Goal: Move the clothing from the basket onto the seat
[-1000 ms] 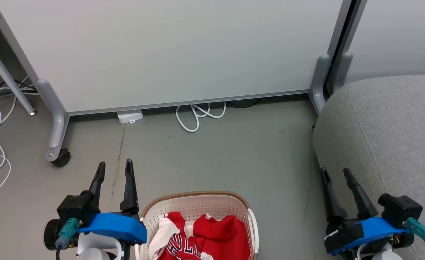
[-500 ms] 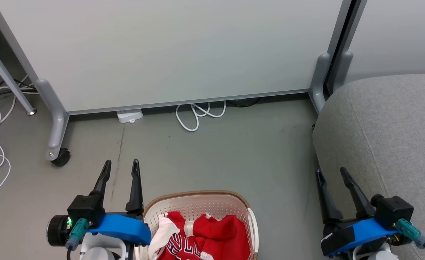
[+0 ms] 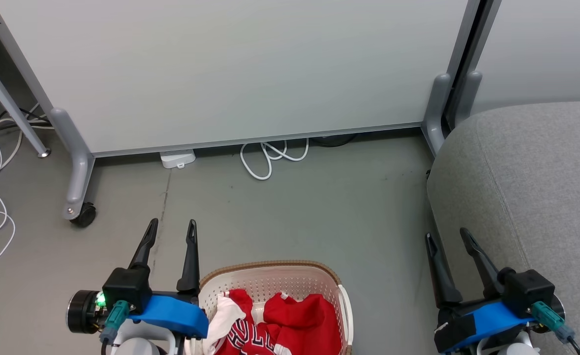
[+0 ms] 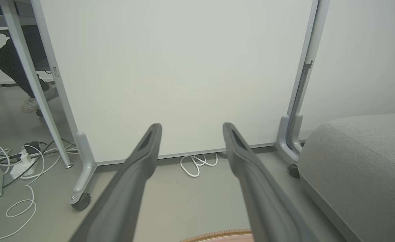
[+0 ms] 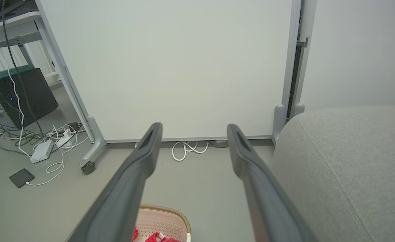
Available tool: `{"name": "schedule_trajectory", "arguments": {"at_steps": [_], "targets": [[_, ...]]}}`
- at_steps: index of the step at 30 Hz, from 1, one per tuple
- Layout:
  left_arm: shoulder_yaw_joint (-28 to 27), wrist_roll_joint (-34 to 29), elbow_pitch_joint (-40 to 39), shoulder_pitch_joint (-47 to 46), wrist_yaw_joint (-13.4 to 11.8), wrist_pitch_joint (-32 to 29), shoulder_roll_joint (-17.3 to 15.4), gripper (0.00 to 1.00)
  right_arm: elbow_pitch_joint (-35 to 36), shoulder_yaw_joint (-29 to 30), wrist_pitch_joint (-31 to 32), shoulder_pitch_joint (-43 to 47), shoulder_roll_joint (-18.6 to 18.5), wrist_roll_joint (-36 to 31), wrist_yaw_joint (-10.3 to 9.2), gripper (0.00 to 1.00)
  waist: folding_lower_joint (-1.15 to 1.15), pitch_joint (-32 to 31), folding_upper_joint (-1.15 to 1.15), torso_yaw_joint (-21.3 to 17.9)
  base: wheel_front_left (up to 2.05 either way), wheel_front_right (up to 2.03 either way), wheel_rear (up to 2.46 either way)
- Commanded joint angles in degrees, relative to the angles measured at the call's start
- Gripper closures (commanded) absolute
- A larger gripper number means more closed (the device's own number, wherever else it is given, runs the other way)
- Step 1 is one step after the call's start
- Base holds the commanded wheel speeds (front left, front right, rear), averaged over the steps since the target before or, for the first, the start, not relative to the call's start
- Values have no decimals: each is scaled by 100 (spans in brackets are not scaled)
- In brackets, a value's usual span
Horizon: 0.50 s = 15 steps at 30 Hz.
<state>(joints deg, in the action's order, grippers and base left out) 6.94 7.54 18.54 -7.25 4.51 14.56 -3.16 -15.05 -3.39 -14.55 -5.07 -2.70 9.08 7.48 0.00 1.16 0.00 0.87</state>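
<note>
Clothing (image 3: 295, 320) in basket (image 3: 270, 265), beside empty, wide-open left end effector (image 3: 171, 223); right end effector (image 3: 446, 233) likewise, well apart

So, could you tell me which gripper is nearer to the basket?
Left. The left gripper is just left of the basket; the right gripper is farther off, beside the seat.

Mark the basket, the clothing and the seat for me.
basket (image 3: 275, 281): head view, on its perforated back wall.
clothing (image 3: 300, 320): head view, on the red fabric.
seat (image 3: 541, 172): head view, on its grey top.
</note>
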Motion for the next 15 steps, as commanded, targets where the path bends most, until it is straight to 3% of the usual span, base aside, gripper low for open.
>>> {"name": "schedule_trajectory", "arguments": {"at_steps": [1, 15], "targets": [[-6, -96, 6, -80, 3, 36, 8, 0, 12, -15, -39, -16, -32, -81, 2, 0, 0, 0, 0, 2, 0, 0, 0], [-37, -281, 84, -62, 56, 72, 24, 0, -51, -54, -69, -29, -32, -158, 2, 0, 0, 2, 0, -3, 0, 0, 0]]}}
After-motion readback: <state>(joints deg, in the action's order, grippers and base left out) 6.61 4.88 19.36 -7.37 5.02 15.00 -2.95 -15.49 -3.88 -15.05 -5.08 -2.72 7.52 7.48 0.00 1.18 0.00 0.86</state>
